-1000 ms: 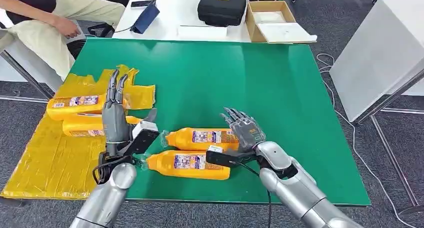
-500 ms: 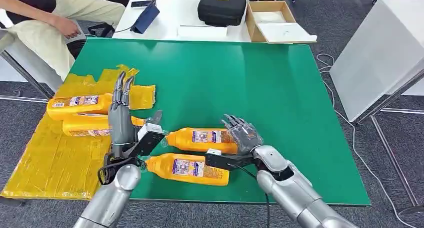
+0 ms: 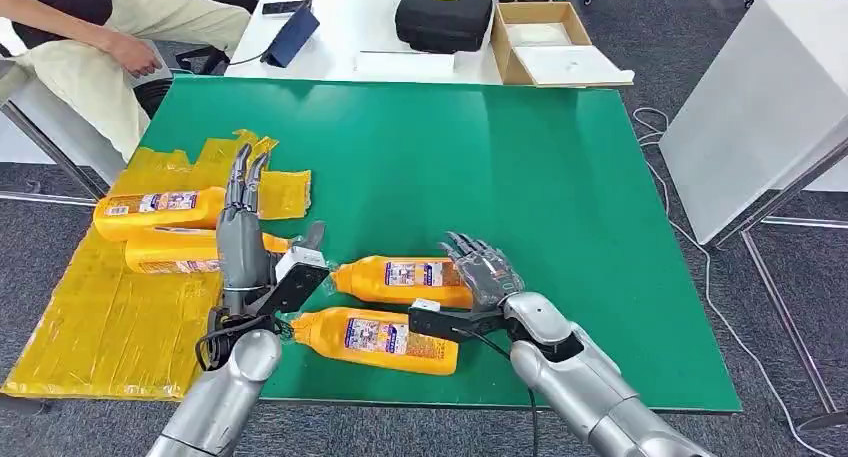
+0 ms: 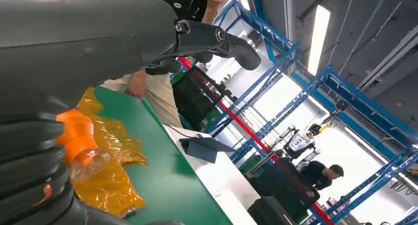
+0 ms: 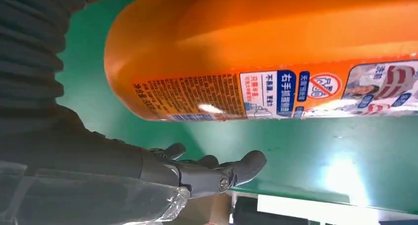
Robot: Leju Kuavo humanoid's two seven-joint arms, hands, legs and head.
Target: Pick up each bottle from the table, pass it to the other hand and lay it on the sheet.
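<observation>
Two orange bottles lie on the green table [image 3: 520, 167]: a farther bottle [image 3: 400, 276] and a nearer bottle [image 3: 375, 338]. My right hand [image 3: 484, 268] hovers at the farther bottle's base end with fingers spread, holding nothing. In the right wrist view that bottle [image 5: 276, 52] is close above the fingers [image 5: 217, 173]. My left hand [image 3: 241, 232] stands upright and open at the sheet's edge, by the bottles' necks. Two more bottles [image 3: 150, 213] [image 3: 172, 253] lie on the yellow sheet [image 3: 100, 327]; the left wrist view shows one's clear-capped neck [image 4: 81, 148].
A person sits at the far left beside the table [image 3: 120, 47]. Behind the green table a white table carries a black case [image 3: 443, 13], a cardboard box [image 3: 545, 42] and a dark tablet [image 3: 292, 32]. A white cabinet [image 3: 760, 97] stands to the right.
My right hand has sunk slightly and drawn closer to the farther bottle's base. My left hand has shifted a little to the right, still open.
</observation>
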